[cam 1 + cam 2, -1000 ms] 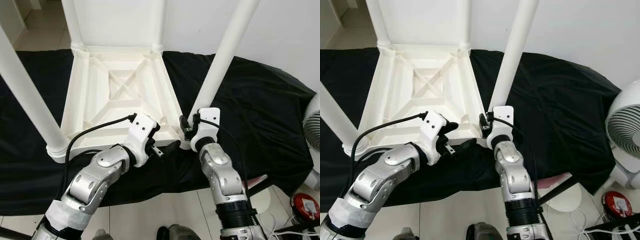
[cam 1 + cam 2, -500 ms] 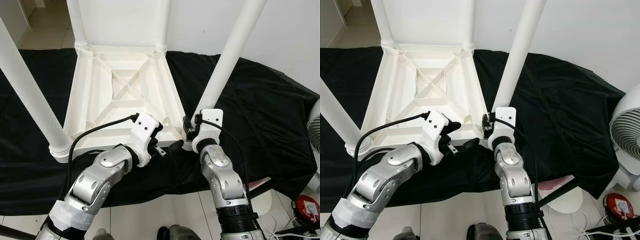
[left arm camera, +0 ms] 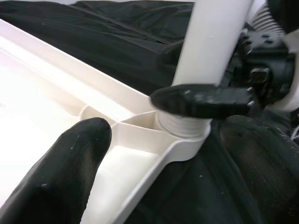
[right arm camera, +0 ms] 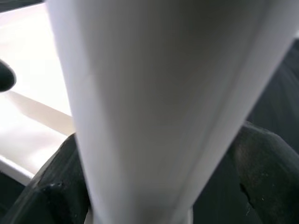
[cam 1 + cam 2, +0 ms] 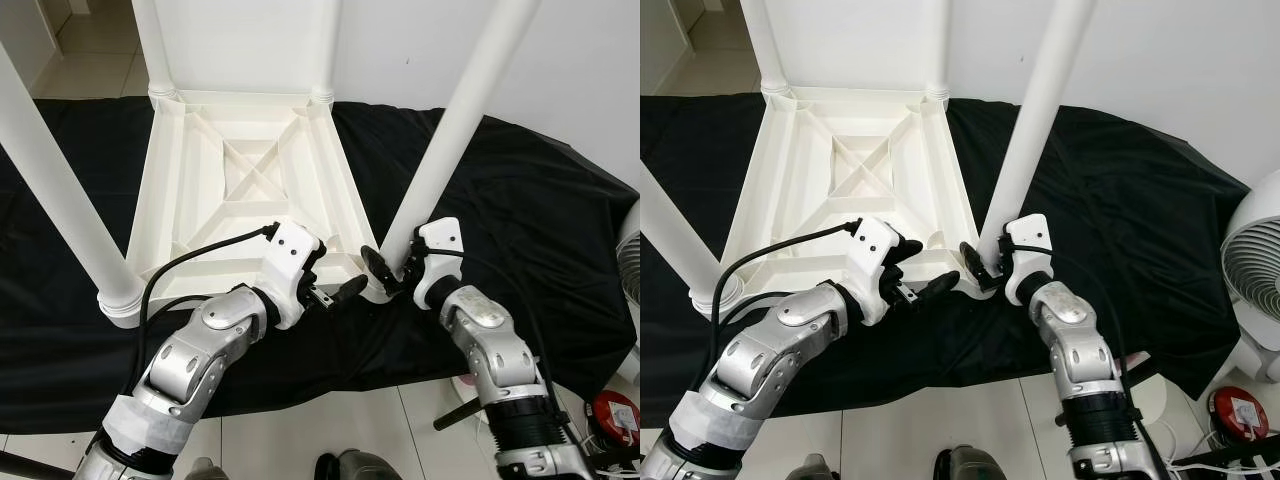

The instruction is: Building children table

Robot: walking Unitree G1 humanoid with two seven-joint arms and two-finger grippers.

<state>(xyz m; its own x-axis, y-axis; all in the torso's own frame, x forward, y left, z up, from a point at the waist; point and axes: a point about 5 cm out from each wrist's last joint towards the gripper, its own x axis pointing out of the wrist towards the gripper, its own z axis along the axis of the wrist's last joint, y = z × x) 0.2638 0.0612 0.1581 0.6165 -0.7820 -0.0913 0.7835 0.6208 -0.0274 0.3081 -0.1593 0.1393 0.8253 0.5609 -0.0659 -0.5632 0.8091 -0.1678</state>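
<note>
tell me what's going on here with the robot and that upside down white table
A white plastic children's table lies upside down on a black cloth, its legs pointing up. The robot is working at the corner nearest it. Its right gripper straddles the base of the near right white tubular leg, one black finger on each side, where the leg sits in its corner socket. The left gripper is open at the table's rim beside that socket, one finger over the frame and one outside it.
</note>
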